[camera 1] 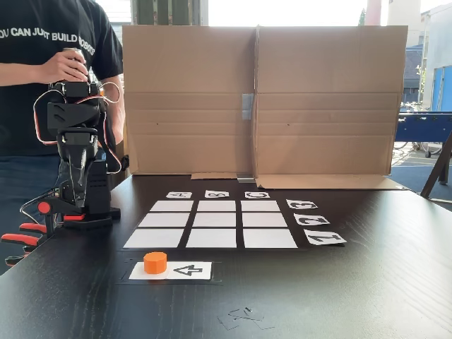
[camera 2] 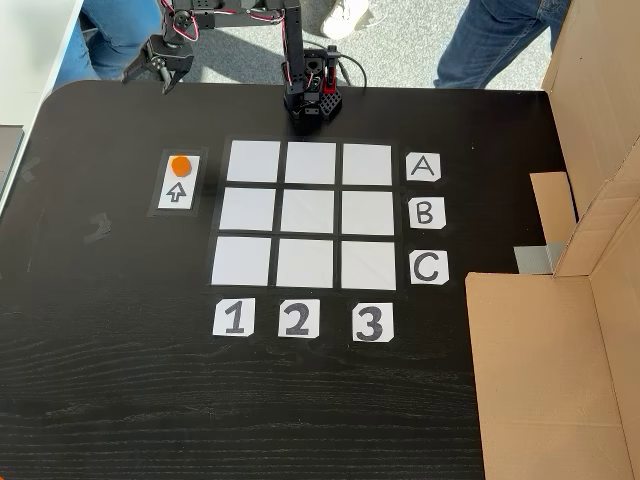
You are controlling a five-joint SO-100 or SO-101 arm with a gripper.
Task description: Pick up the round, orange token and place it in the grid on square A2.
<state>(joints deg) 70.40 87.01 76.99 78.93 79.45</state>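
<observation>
Here, line by line:

Token: the token (camera 1: 155,262) (camera 2: 180,165) is a short orange cylinder standing flat on the white arrow card (camera 1: 185,270) (camera 2: 176,190). It sits on the end of the card beyond the arrow's head and is free of the gripper.

Arrow card: it lies just beside the grid, apart from it, on the side of column 1. In the fixed view from above, that is left of the grid.

Grid: the grid (camera 1: 211,224) (camera 2: 304,212) is nine white rectangles in three rows of three on the black worktop (camera 1: 367,289) (camera 2: 110,380). Labels A, B, C run along one edge and 1, 2, 3 along another.

Square A2: square A2 (camera 1: 211,238) (camera 2: 310,163) is the middle rectangle of the row beside label A, the row nearest the arm's base. Nothing rests on it.

Arm: the arm's base (camera 1: 90,212) (camera 2: 311,103) stands at the worktop edge, just beyond row A.

Gripper: in the fixed view from above, the gripper (camera 2: 152,75) hangs past the worktop's far left corner, well apart from the token, with its jaws wide open and nothing between them. In the fixed view from the front I cannot tell its opening.

Person: a hand (camera 1: 63,66) holds an object behind the arm; the person wears a dark T-shirt.

Cardboard: a folded cardboard screen (camera 1: 261,99) (camera 2: 560,340) stands along the worktop edge on the column 3 side.
</observation>
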